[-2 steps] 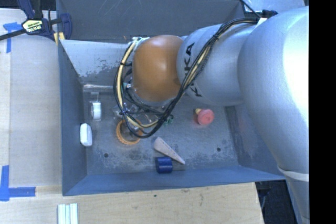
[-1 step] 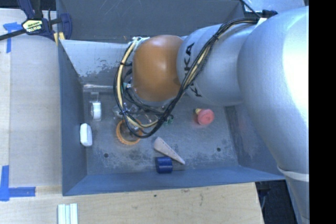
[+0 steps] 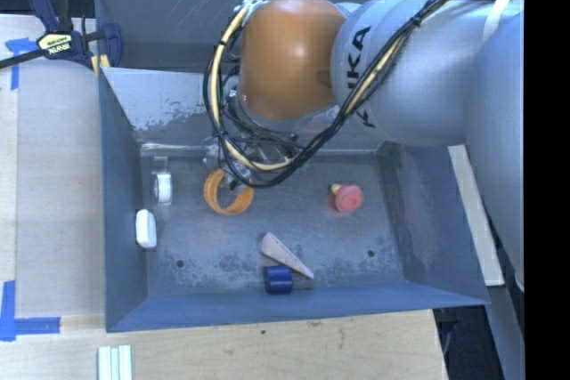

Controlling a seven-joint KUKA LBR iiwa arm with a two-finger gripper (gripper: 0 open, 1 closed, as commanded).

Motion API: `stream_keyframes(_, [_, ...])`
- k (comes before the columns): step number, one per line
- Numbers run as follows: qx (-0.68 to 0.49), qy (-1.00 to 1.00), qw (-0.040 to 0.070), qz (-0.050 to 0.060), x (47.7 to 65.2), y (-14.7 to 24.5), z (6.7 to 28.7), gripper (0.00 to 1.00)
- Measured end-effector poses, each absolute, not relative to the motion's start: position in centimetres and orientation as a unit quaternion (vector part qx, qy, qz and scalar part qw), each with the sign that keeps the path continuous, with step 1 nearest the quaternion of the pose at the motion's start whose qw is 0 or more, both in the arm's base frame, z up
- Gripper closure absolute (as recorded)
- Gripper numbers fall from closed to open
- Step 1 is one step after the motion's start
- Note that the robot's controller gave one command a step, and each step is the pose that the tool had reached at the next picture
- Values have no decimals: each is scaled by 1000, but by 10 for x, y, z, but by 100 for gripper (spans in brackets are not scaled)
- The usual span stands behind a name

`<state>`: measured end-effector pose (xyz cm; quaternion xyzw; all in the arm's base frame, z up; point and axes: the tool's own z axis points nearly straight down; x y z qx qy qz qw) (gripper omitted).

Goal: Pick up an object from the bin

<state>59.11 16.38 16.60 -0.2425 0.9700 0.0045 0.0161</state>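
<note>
The fingers (image 3: 234,181) show as no more than a dark tip under the wrist's bundle of cables (image 3: 267,163), so it cannot be told whether they are spread or pressed together. That tip sits at the upper edge of an orange ring (image 3: 224,198), which lies on the floor of the bin (image 3: 120,191) left of centre, close to the foot of the back wall. Whether the tip touches the ring or hangs just above it cannot be made out, and nothing can be seen pinched.

Judging from this, the step in hand is the descent onto a chosen thing, and the ring looks the likely target. The next move would call for the tips to straddle the ring's thin band and close on it before any lift, since a flat hoop may slide away.

Above, the wrist points nearly straight down beneath its rounded orange cover (image 3: 289,58), and the thick grey arm (image 3: 427,58) comes in from the right, across the back corner.

Well apart lie a pink piece (image 3: 346,198), a tan wedge (image 3: 285,254) touching a blue cylinder (image 3: 278,279), a white cylinder (image 3: 146,228) and a small pale spool (image 3: 162,186).
</note>
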Motion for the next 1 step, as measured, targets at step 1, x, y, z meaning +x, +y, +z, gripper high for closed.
stream_keyframes(1, [-242, 970, 16, 5, 591, 164, 166, 100])
